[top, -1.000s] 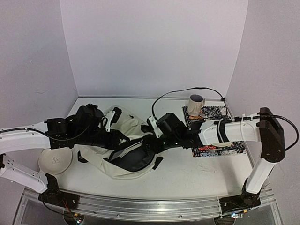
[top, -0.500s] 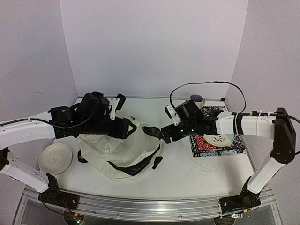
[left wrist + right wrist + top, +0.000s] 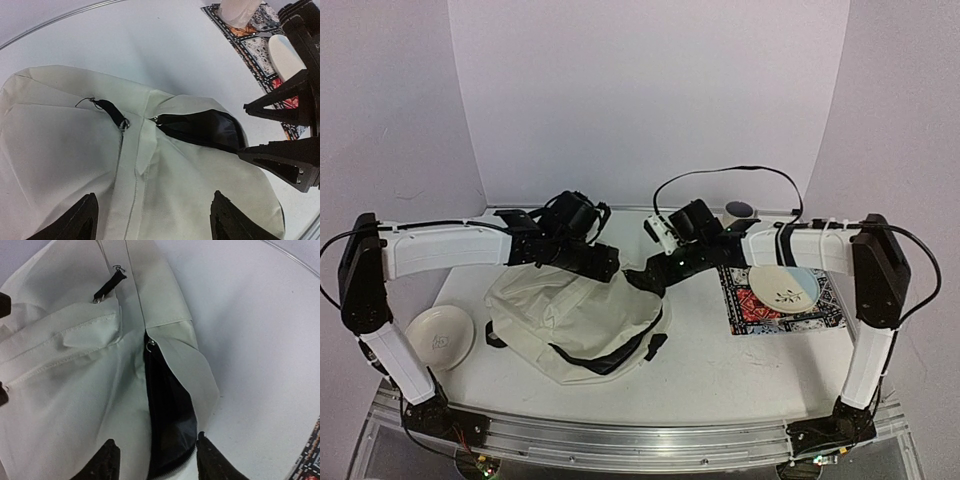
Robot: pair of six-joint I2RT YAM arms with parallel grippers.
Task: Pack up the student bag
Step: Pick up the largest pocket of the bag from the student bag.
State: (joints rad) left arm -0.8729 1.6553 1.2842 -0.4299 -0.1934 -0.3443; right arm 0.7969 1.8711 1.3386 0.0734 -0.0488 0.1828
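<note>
Now | bag [image 3: 570,318] flat, long axis left-right, mouth [image 3: 167,430] pointing right | left gripper [image 3: 152,222] wide open, empty | right gripper [image 3: 155,462] half-open astride mouth

Left hand [image 3: 612,266] and right hand [image 3: 640,279] crowd the student bag [image 3: 570,318]; table [image 3: 720,362] beside mat [image 3: 756,312] seems passable

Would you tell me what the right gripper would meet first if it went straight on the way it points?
Most likely the bag: in the wrist view the right gripper points into its unzipped mouth, so the black lining comes first, though depth is unclear.
</note>
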